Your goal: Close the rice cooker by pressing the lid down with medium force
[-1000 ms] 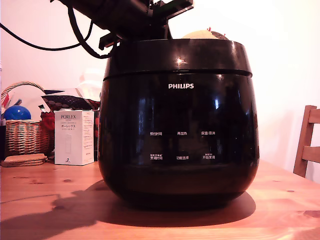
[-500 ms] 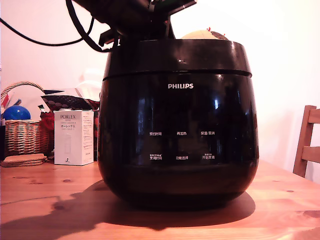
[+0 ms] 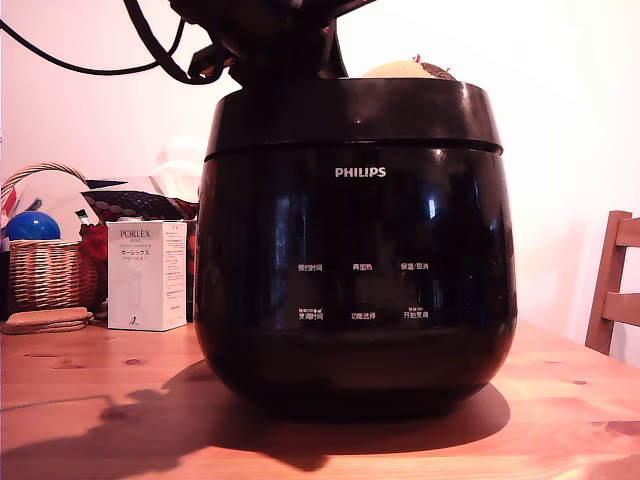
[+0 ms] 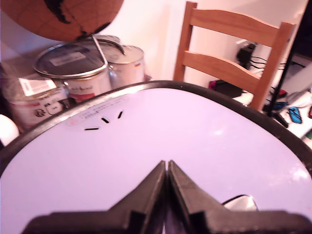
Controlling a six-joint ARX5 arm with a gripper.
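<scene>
- Wooden tabletop (image 3: 90, 400) filled my exterior view, with the Philips rice cooker (image 3: 355, 250) standing at its centre and its lid (image 3: 350, 112) down on the body. On that view's left I saw a white Porlex box (image 3: 147, 275) beside a wicker basket (image 3: 45, 270); a wooden chair (image 3: 612, 290) stood at the right edge.
- Above the lid I saw the arm (image 3: 270, 30), mostly cropped.
- My wrist view showed the gripper (image 4: 167, 168) with its fingers pressed together, holding nothing, over the lid's pale glossy top (image 4: 185, 141). Steel pots (image 4: 87, 68) and a chair back (image 4: 229, 48) stood behind it.
</scene>
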